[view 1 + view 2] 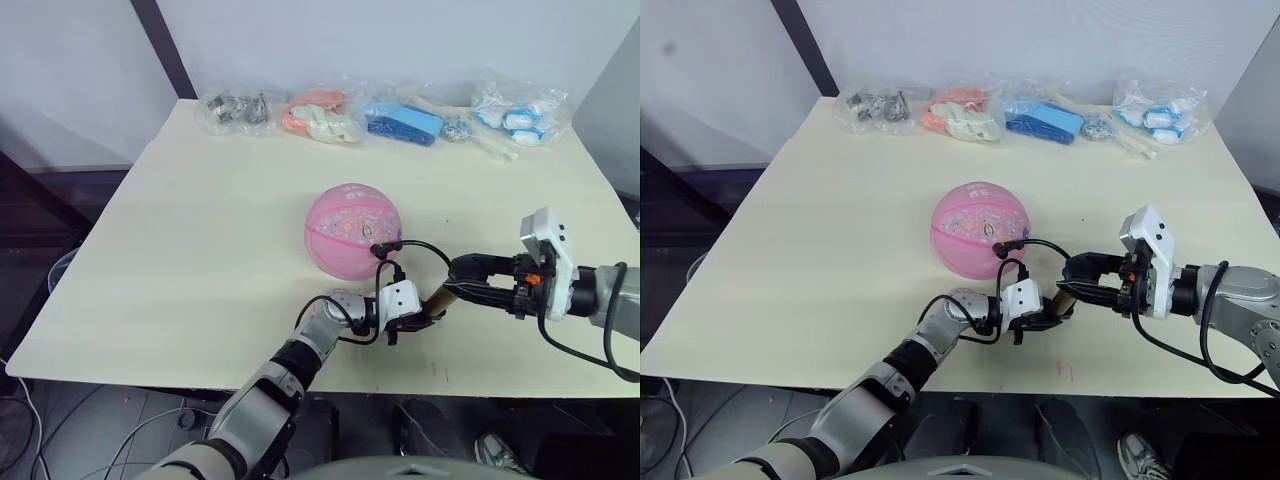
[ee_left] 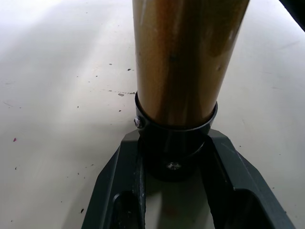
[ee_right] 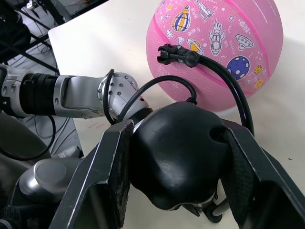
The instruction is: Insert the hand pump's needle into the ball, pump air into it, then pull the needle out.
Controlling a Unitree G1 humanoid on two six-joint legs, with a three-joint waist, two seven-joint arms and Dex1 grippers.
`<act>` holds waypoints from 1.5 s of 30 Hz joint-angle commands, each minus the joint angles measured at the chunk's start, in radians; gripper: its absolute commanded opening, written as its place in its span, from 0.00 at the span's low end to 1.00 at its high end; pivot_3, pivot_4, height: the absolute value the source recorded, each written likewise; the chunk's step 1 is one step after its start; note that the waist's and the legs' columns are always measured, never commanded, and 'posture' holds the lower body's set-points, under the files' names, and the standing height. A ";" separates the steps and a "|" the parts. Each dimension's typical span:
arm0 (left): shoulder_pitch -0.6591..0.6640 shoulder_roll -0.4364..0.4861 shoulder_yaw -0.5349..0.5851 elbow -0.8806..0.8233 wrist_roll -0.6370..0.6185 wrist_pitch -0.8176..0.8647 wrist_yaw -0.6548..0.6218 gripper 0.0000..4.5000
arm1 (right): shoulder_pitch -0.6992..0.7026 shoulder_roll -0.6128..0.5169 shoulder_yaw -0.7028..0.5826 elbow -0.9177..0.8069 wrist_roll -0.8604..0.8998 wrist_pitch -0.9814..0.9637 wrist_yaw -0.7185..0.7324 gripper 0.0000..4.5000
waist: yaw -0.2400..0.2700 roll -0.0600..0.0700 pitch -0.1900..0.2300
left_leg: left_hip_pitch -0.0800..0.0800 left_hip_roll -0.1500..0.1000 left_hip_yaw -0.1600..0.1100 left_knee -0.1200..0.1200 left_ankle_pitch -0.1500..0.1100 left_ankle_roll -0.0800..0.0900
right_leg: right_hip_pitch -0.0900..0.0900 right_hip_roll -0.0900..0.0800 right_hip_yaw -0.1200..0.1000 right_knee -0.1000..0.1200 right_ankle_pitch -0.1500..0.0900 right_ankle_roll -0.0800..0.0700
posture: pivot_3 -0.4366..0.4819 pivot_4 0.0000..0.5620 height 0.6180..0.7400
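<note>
The pink ball [image 1: 352,230] rests mid-table. The hand pump [image 1: 440,298] lies low over the table in front of it, spanning both grippers. My left gripper [image 1: 425,318] is shut on the black cap at the end of the bronze tube [image 2: 186,57]. My right gripper [image 1: 455,280] is shut on the pump's black handle [image 3: 176,152]. A thin black hose [image 3: 228,81] loops from the pump up to the ball. The needle's black fitting [image 3: 172,54] sits against the ball's skin; its silver pin is hidden.
Several clear bags of small items line the table's far edge, among them a grey one [image 1: 235,108], an orange one [image 1: 322,115], a blue one [image 1: 405,122] and a white-blue one [image 1: 515,112]. The cream table [image 1: 200,250] ends just in front of the grippers.
</note>
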 commanded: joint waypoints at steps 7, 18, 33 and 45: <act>0.052 0.036 -0.047 0.068 0.054 0.051 -0.043 0.24 | -0.129 -0.080 -0.182 0.034 0.169 0.103 -0.003 0.51 | 0.001 0.001 0.001 | -0.001 0.000 0.000 0.000 0.000 0.000 | 0.000 0.000 0.000 0.000 0.000 0.000 | 0.48 0.27 1.00; 0.052 0.032 -0.051 0.073 0.056 0.046 -0.045 0.24 | -0.288 -0.235 -0.329 0.145 0.380 0.212 -0.010 0.51 | 0.002 0.002 0.002 | -0.002 0.000 0.001 0.000 0.000 0.000 | -0.001 -0.001 0.000 0.000 0.000 0.000 | 0.48 0.27 1.00; 0.050 0.030 -0.050 0.078 0.055 0.047 -0.042 0.24 | -0.433 -0.346 -0.310 0.250 0.348 0.212 0.055 0.51 | 0.002 0.003 0.002 | -0.002 0.001 0.001 0.000 0.000 0.000 | -0.002 -0.001 0.001 0.000 0.000 0.000 | 0.48 0.27 1.00; 0.047 0.028 -0.050 0.084 0.053 0.044 -0.039 0.24 | -0.403 -0.331 -0.289 0.247 0.394 0.283 0.024 0.51 | 0.003 0.004 0.003 | -0.002 0.001 0.001 0.000 0.000 0.000 | -0.002 -0.001 0.001 0.000 0.000 0.000 | 0.48 0.27 1.00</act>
